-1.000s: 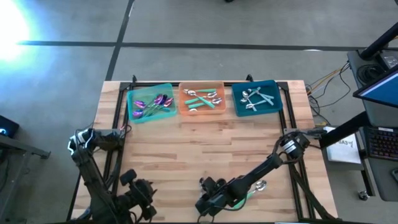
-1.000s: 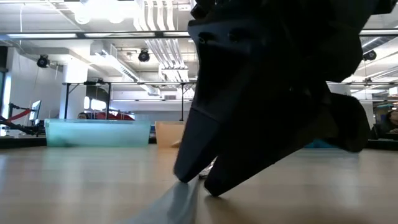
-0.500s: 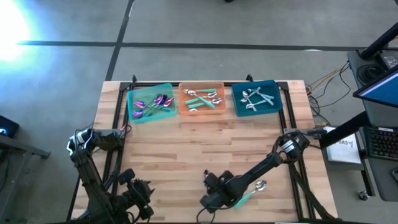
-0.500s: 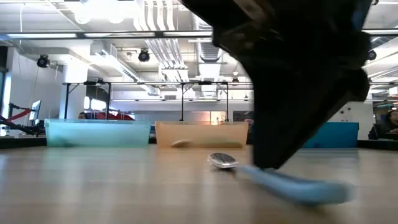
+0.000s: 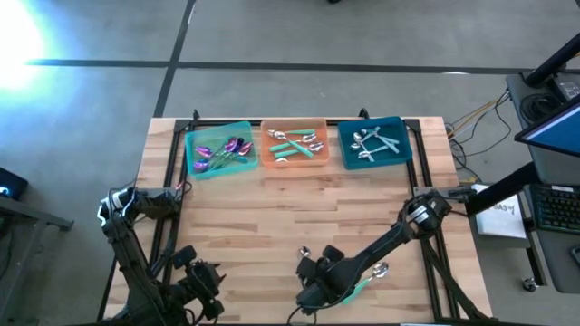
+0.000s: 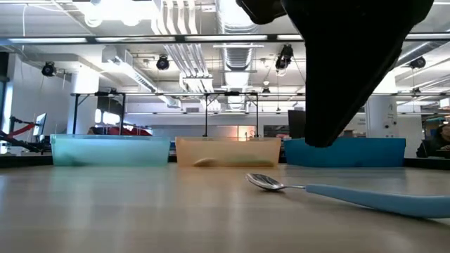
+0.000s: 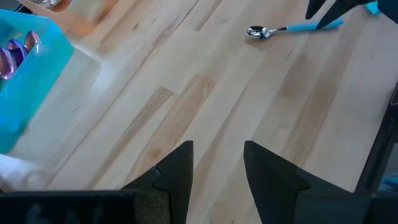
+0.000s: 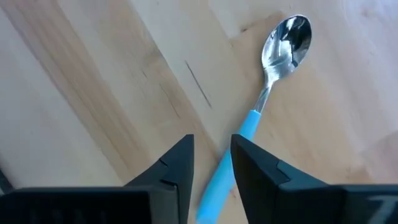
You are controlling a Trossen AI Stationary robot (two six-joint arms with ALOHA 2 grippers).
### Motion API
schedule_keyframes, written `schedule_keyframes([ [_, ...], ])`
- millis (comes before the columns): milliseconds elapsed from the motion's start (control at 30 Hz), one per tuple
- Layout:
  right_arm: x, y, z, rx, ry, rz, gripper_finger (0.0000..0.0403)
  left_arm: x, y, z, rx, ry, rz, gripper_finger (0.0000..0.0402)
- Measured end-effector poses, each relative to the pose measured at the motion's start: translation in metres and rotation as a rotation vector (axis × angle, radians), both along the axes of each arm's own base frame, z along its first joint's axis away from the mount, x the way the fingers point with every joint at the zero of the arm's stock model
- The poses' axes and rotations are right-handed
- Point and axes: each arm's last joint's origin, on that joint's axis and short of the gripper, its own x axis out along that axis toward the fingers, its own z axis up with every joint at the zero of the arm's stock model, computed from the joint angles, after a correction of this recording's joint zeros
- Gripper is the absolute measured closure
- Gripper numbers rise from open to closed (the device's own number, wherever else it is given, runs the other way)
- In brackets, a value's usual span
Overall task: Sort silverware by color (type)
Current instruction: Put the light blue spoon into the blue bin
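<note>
A silver-headed spoon with a teal handle (image 8: pixel 273 74) lies flat on the wood near the table's near edge, in front of my right gripper (image 8: pixel 212 149). Its head (image 6: pixel 264 181) points away from the fingers. The handle (image 6: pixel 380 200) runs back beneath the narrow gap between the open fingers. In the low view my right gripper (image 6: pixel 330 133) hangs clear above the spoon. A second teal-handled spoon (image 5: pixel 373 273) lies beside the right arm. My left gripper (image 7: pixel 217 168) is open over bare wood at the near left.
Three trays stand along the far edge. The green one (image 5: pixel 243 136) holds purple-headed spoons. The orange one (image 5: pixel 294 127) holds silver-headed spoons with teal handles. The blue one (image 5: pixel 401 136) holds all-silver spoons. Bare wood lies between the trays and the arms.
My right gripper has risen off the tabletop and shifted slightly toward the right edge. The spoon under it has turned about, its handle swinging toward the table's right. It now lies flat, free of the fingers.
</note>
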Motion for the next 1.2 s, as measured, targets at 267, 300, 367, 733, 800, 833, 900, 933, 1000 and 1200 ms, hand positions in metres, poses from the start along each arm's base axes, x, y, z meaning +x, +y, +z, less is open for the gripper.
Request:
schedule_keyframes([
  [267, -0.007, -0.011, -0.023, -0.052, 0.072, -0.007, 0.0260, 0.000, 0.000, 0.000, -0.005, -0.006, 0.009, 0.0275],
  [300, -0.008, -0.012, -0.026, -0.056, 0.080, -0.015, 0.0255, 0.000, 0.000, 0.000, -0.005, -0.006, 0.009, 0.0275],
  [367, -0.009, -0.015, -0.030, -0.061, 0.088, -0.029, 0.0248, 0.000, 0.000, 0.000, -0.005, -0.006, 0.009, 0.0275],
  [733, -0.008, -0.016, -0.037, -0.051, 0.123, 0.029, 0.0315, 0.000, 0.000, 0.000, -0.014, -0.015, 0.023, 0.0275],
  [800, -0.008, -0.016, -0.037, -0.045, 0.133, 0.050, 0.0352, 0.000, 0.000, 0.000, -0.017, -0.019, 0.029, 0.0275],
  [833, -0.008, -0.016, -0.037, -0.045, 0.138, 0.071, 0.0370, 0.000, 0.000, 0.000, -0.019, -0.020, 0.032, 0.0275],
  [900, -0.008, -0.016, -0.037, -0.049, 0.147, 0.103, 0.0379, 0.000, 0.000, 0.000, -0.026, -0.026, 0.042, 0.0275],
  [933, -0.008, -0.016, -0.037, -0.050, 0.151, 0.115, 0.0379, 0.000, 0.000, 0.000, -0.029, -0.028, 0.046, 0.0275],
  [1000, -0.008, -0.017, -0.036, -0.045, 0.160, 0.150, 0.0380, 0.000, 0.000, 0.000, -0.034, -0.033, 0.054, 0.0275],
  [1200, -0.011, -0.028, -0.007, -0.040, 0.152, 0.223, 0.0381, 0.000, 0.000, 0.000, -0.057, -0.052, 0.087, 0.0275],
])
